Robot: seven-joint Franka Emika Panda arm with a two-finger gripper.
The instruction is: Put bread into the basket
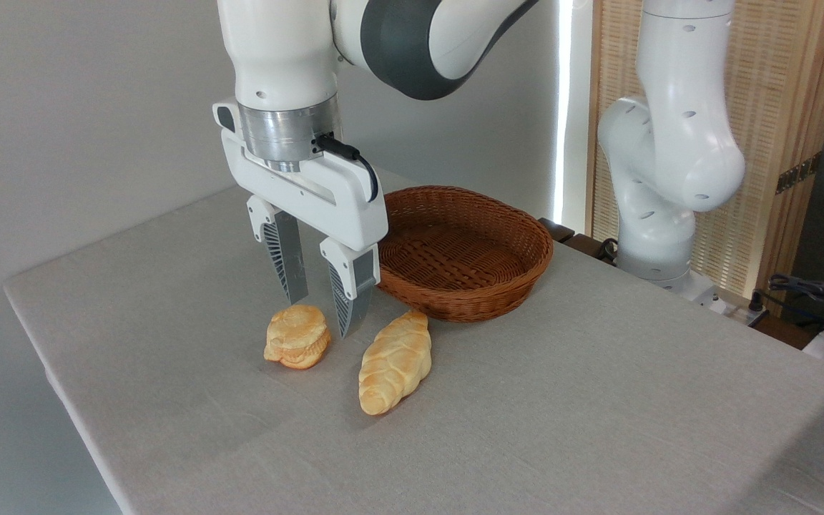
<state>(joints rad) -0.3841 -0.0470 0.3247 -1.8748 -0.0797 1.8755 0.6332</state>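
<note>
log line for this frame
phase: pre-grasp | hand: open, above bun | bun: on table | basket: empty

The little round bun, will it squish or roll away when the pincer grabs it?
The bun looks lumpy and sits flat on the table, so it probably won't roll. Its bumpy sides should give the open pincer some grip. It's small, so likely light. Whether it squishes, the picture can't tell.
</note>
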